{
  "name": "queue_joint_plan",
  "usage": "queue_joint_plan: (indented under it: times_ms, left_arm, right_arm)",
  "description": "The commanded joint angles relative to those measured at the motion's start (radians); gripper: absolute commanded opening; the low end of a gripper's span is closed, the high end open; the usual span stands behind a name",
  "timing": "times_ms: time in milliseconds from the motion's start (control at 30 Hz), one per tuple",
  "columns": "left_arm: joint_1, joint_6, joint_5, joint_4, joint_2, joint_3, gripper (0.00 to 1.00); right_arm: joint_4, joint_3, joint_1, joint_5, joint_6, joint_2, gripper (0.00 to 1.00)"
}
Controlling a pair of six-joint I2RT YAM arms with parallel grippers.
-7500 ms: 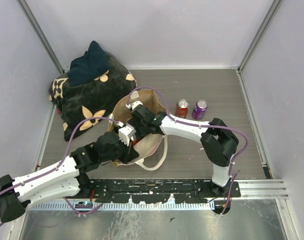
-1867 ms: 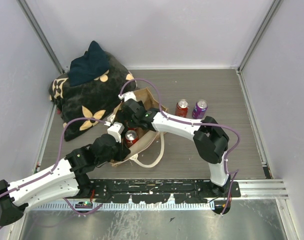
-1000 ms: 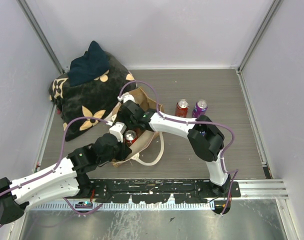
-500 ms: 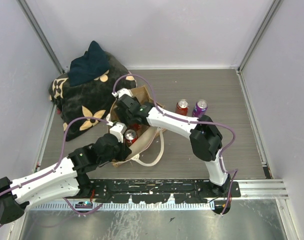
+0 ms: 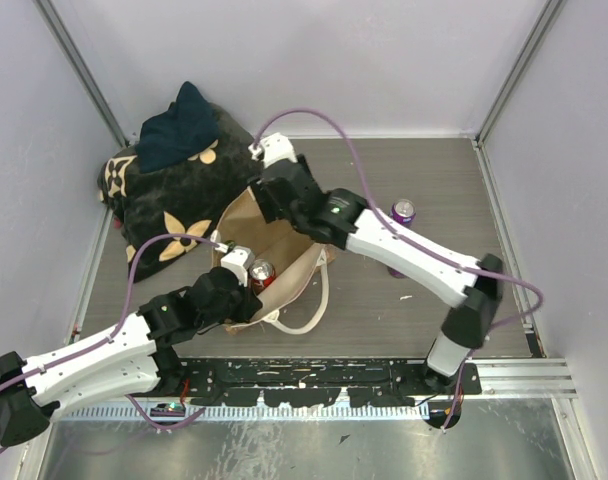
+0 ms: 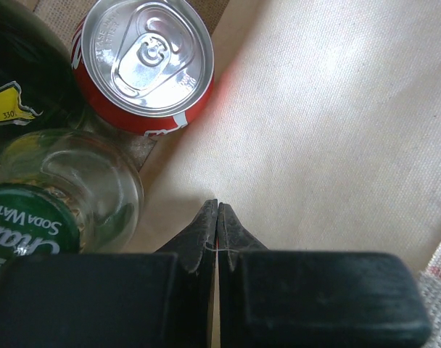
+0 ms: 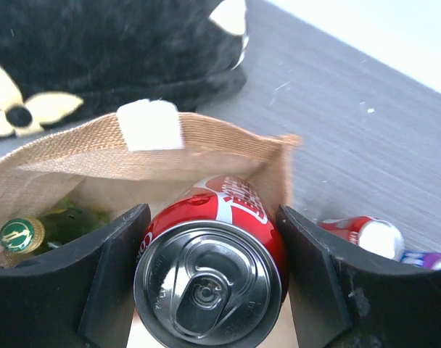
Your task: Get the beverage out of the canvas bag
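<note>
So a red can [image 7: 206,290] is clamped between the two fingers of the right gripper [image 7: 212,277], top end facing the wrist camera, and it's held up over the open mouth of the bag [image 5: 249,215], above the rim at the end closest to the cushion [image 5: 174,205]. From the top view the right arm is seen stretched across the table [image 5: 434,180] with its wrist hanging over that far end of the bag. The left gripper [image 6: 217,217] is down at the near end of the bag, fingers pressed together on the cream inner wall, with nothing pinched between them. A second can [image 6: 144,61], also red, is parked upright inside the bag just beyond those fingers. It's touching a clear bottle [image 6: 61,196] with a green cap, and a dark bottle [image 6: 17,80] with a yellow label is wedged in beside both. One cream handle [image 5: 309,310] is flopped on the table at the bag's near right side. Out on the table to the right of the bag, a purple can [image 5: 403,212] is seen, and in the right wrist view a third red can [image 7: 362,233] is sitting just beside it. A dark blue cloth [image 5: 179,125] is piled on top of the cushion.
</note>
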Motion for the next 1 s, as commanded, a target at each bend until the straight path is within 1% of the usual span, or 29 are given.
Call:
queue_joint_plan:
  times_ms: [0,200,267,333,400,433,500,633,800,967]
  left_arm:
    - [0.001,0.027,-0.028,-0.068,0.017,-0.009,0.08]
    - [0.001,0.029,-0.032,-0.068,0.012,-0.007,0.08]
    - [0.0,0.031,-0.033,-0.069,0.012,-0.005,0.08]
    - [0.001,0.032,-0.031,-0.069,0.012,-0.005,0.08]
    - [0.001,0.036,-0.028,-0.071,0.014,-0.004,0.08]
    - [0.0,0.037,-0.027,-0.072,0.016,-0.001,0.08]
    - [0.0,0.039,-0.029,-0.074,0.018,0.002,0.08]
    - [0.001,0.039,-0.027,-0.074,0.019,0.005,0.08]
    - [0.001,0.039,-0.023,-0.073,0.032,0.007,0.08]
    - [0.001,0.039,-0.018,-0.061,0.043,0.008,0.08]
  right_arm:
    - [0.152,-0.017,0.004,0.178,-0.043,-0.241,0.01]
    - [0.182,-0.097,-0.009,0.422,-0.089,-0.413,0.01]
    - [0.164,-0.153,-0.041,0.463,-0.065,-0.461,0.01]
    - [0.107,-0.202,-0.117,0.437,0.01,-0.504,0.01]
    - [0.057,-0.268,-0.203,0.363,0.085,-0.544,0.01]
    - [0.044,-0.31,-0.242,0.293,0.117,-0.564,0.01]
    - [0.04,-0.403,-0.292,0.205,0.167,-0.597,0.0]
    - [0.066,-0.572,-0.306,0.104,0.235,-0.626,0.01]
    - [0.191,-0.755,-0.304,-0.007,0.26,-0.664,0.01]
    - [0.213,-0.809,-0.305,-0.003,0.265,-0.623,0.01]
